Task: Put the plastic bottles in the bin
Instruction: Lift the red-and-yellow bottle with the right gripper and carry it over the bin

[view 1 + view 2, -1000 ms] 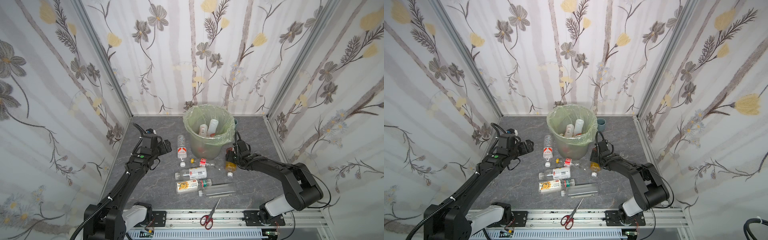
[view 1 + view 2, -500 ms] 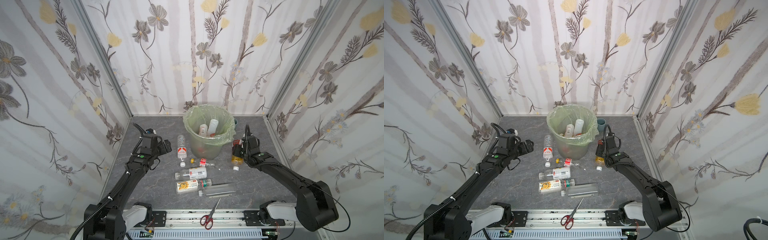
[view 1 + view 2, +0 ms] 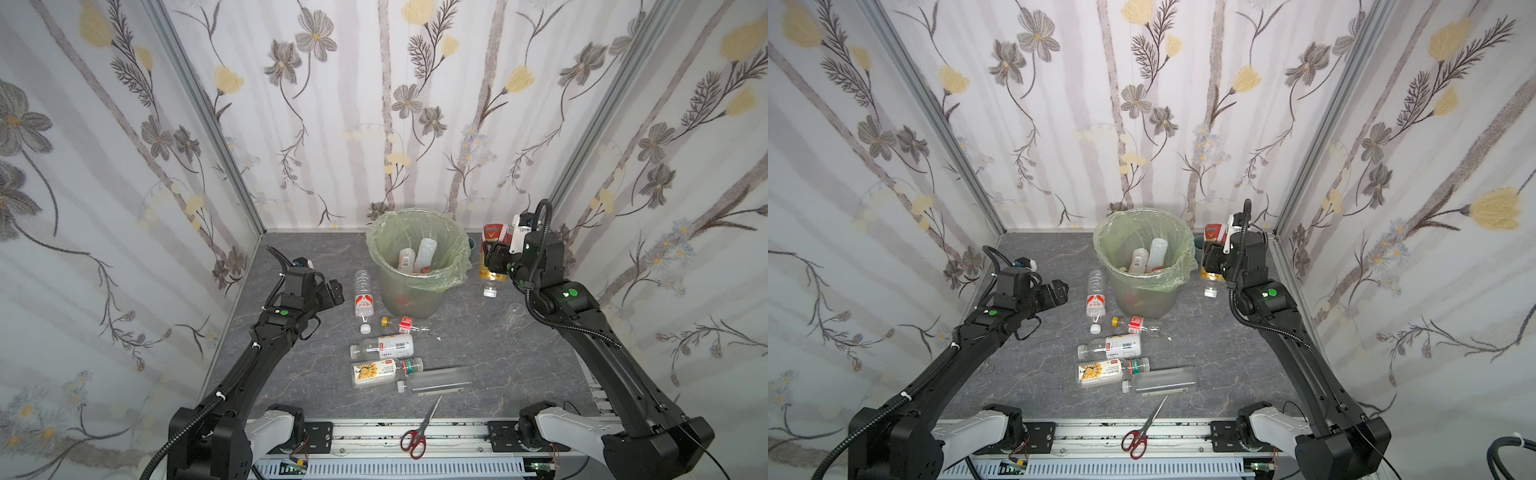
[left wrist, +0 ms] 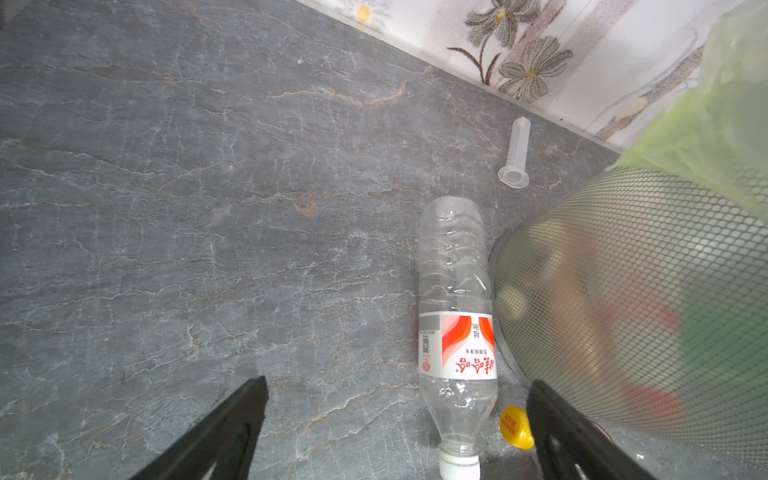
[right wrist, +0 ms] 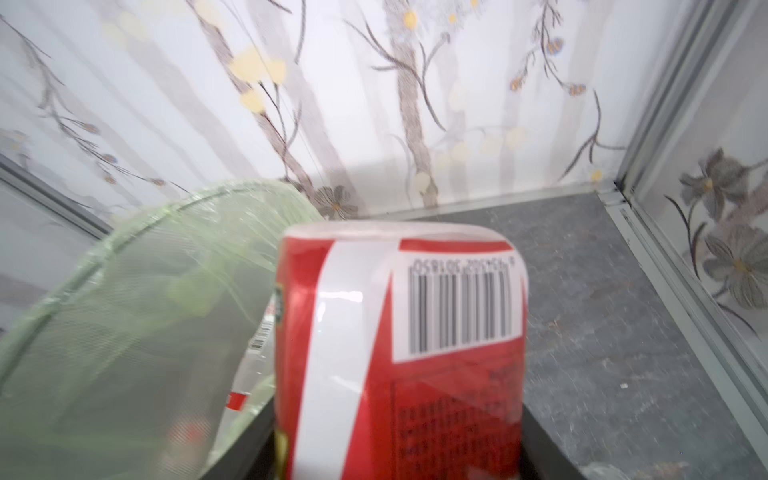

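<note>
Lifted clear of the grey marbled desk (image 3: 498, 353) in the past second, the right gripper (image 3: 496, 259) pinches a red-and-white-labelled plastic bottle (image 3: 493, 233). The bottle hangs base up with its white cap down, just beside the rim of the round grey-green bin (image 3: 409, 297), which is lined with a pale green bag. It sits beside the opening, not over it. At least two bottles already stand inside the bin. In both top views several more lie on the desk in front of it, among them a clear bottle with a red-white label (image 3: 363, 297) close against the bin's foot. The left gripper (image 4: 397, 382) hovers above that clear bottle, jaws spread wide and empty. A release from this spot would likely drop the held bottle outside the bin. A low swing across could snag the loose bag or shove the light bin. The slick label, gripped away from the bottle's middle, may also let it pivot or slip.
</note>
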Motion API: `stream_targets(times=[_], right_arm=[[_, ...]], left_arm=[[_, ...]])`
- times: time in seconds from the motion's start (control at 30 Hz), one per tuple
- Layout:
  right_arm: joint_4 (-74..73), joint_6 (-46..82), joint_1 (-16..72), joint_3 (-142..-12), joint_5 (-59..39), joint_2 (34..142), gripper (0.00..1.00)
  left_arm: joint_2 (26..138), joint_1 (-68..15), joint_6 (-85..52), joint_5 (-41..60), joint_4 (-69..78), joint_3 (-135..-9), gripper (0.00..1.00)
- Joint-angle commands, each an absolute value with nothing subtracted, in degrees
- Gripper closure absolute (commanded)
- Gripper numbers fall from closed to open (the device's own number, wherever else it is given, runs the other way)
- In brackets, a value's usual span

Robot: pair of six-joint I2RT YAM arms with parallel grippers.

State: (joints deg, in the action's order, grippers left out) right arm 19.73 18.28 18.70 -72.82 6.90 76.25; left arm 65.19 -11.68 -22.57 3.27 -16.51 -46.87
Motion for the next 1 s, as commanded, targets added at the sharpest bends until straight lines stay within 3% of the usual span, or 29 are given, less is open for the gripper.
stream_targets(times=[0.0,0.37,0.97], right_arm=[[17.58,16.59,19.2,-78.14,0.7,79.02,0.4],[14.35,18.37,24.9,-91.27,-4.61,89.99,0.4],[7.29,22.87,26.15,-93.95,-10.37,101.13,0.36]], left_arm=[[65.04,-11.58,-23.12,3.46,-14.63,-47.03,0.0],[63.19,-11.51,-23.29,4.35,-14.41,-45.98,0.0],[63.02,-11.51,-23.38,4.75,-14.06,-45.61,0.0]])
